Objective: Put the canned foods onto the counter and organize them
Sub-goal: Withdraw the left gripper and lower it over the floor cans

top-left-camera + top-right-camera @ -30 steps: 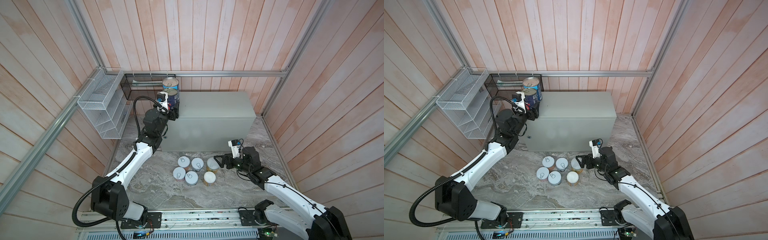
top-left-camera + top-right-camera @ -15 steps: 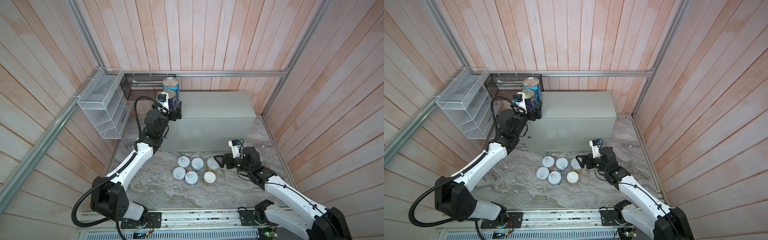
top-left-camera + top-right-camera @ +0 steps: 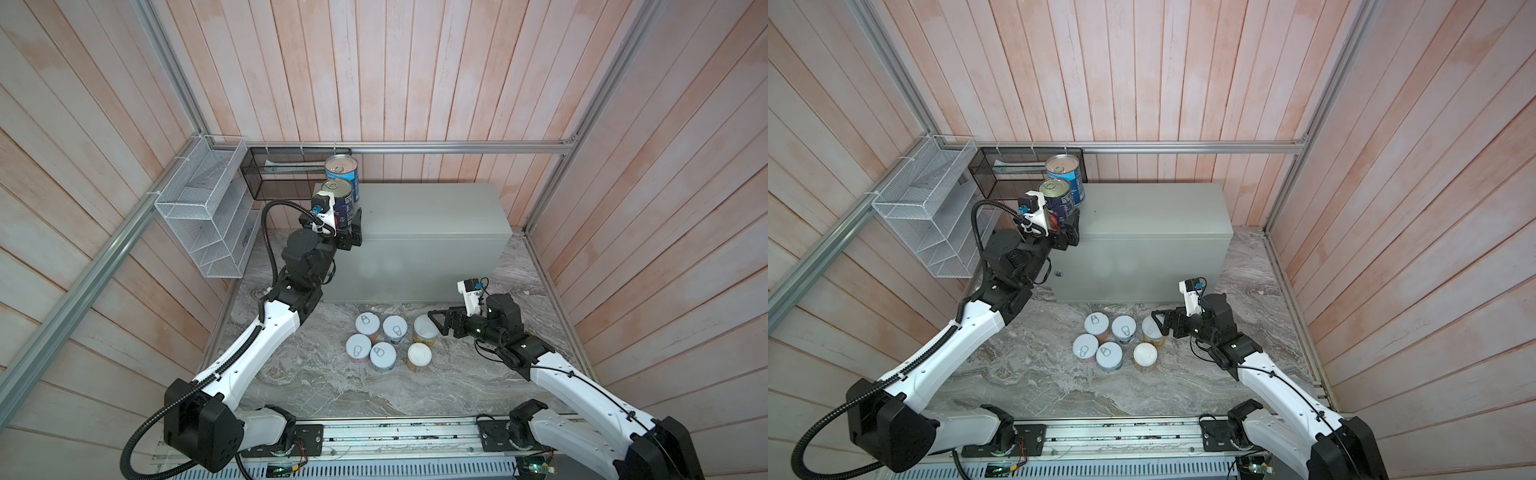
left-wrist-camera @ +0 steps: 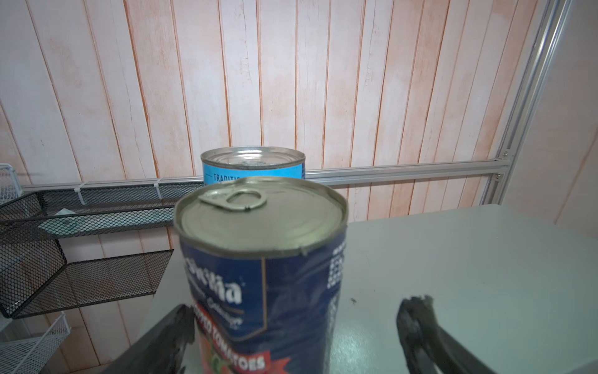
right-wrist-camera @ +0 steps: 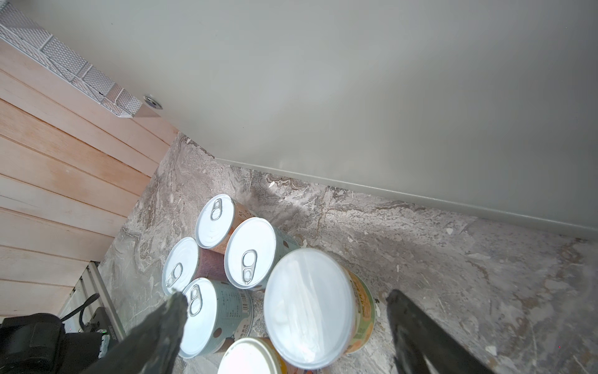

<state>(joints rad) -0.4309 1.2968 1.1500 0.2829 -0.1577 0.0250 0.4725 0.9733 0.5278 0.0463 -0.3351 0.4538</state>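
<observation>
On the left end of the grey counter the navy tomato can stands upright, with a light blue can just behind it. My left gripper is open around the navy can; one finger sits close beside it and the other stands well clear. Several short pull-tab cans and two white-lidded yellow-green cans stand on the marble floor before the counter. My right gripper is open, its fingers above and just beside one white lid without touching it.
A white wire basket hangs on the left wall. A black mesh basket hangs on the back wall beside the counter's left end. The counter's front carries a small round lock. Wooden walls close in on three sides.
My left gripper's jaws have spread apart and let go of the navy can, which now stands on the counter. The right arm has not moved.
</observation>
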